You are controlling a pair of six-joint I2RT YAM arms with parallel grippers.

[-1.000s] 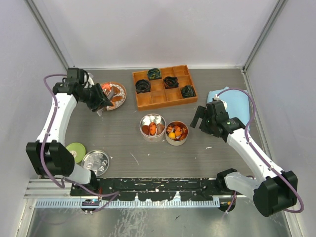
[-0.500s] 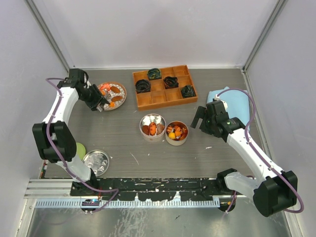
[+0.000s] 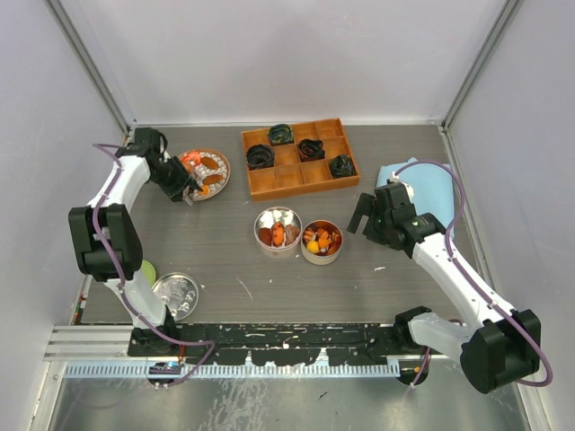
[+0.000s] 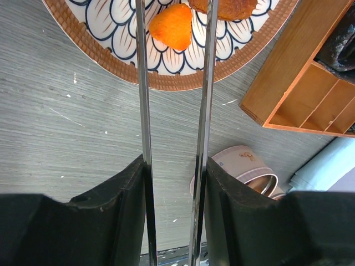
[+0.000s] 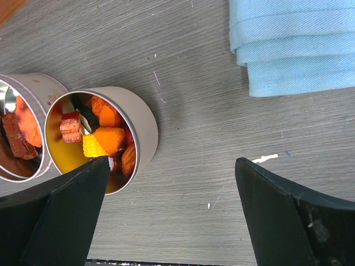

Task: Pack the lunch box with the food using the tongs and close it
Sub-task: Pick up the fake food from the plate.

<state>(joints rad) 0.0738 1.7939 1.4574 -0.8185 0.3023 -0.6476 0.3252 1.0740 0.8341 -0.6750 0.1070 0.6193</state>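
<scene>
We see left claw [image 4: 175, 166] pinching tongs [image 4: 142, 100], arms flanking orange chunk [image 4: 173, 26] on plate [image 4: 111, 61] at table's [image 4: 66, 138] 10 o'clock. We judge chunk soft, slick: squeeze its sides gently. Right claw [image 5: 171, 163] spread wide.

Orange food chunk [image 4: 173, 26] on a white plate [image 4: 105, 33], blue-petal-patterned, brown-rimmed.

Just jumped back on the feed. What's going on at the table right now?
The left gripper holds the long silver metal tongs over the brown-rimmed patterned plate. Their arms straddle an orange food chunk that does not look pinched yet. The right gripper hangs open and empty by a round metal tin. That tin and the neighbouring tin both hold food and are uncovered. A round silver lid lies near the left arm's base.
</scene>
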